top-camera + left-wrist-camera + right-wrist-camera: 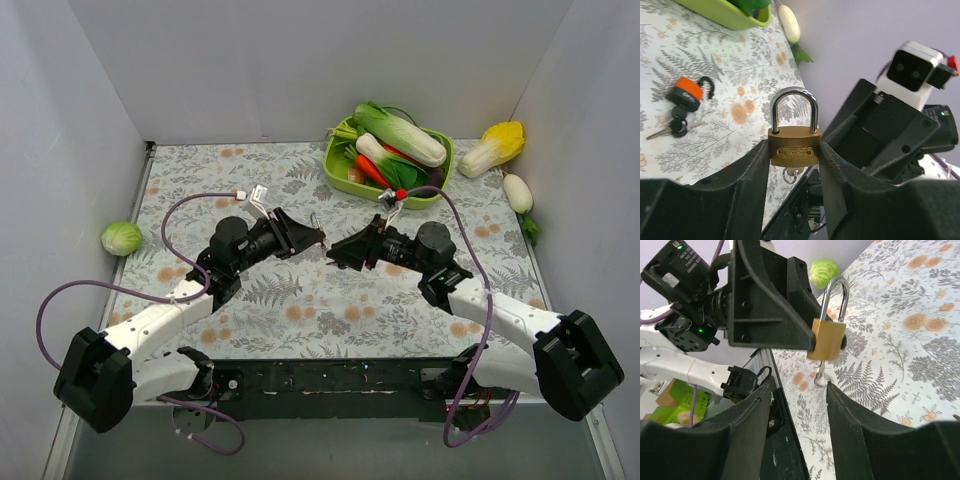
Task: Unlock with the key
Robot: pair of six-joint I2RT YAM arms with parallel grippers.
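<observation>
Left gripper around brass padlock

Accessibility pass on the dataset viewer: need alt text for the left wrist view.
The left tool clamps a brass padlock upright, shackle closed, with a silvery key poking from its underside. Behind it, on the floral table, an orange-topped padlock lies beside a black-headed key.
</observation>
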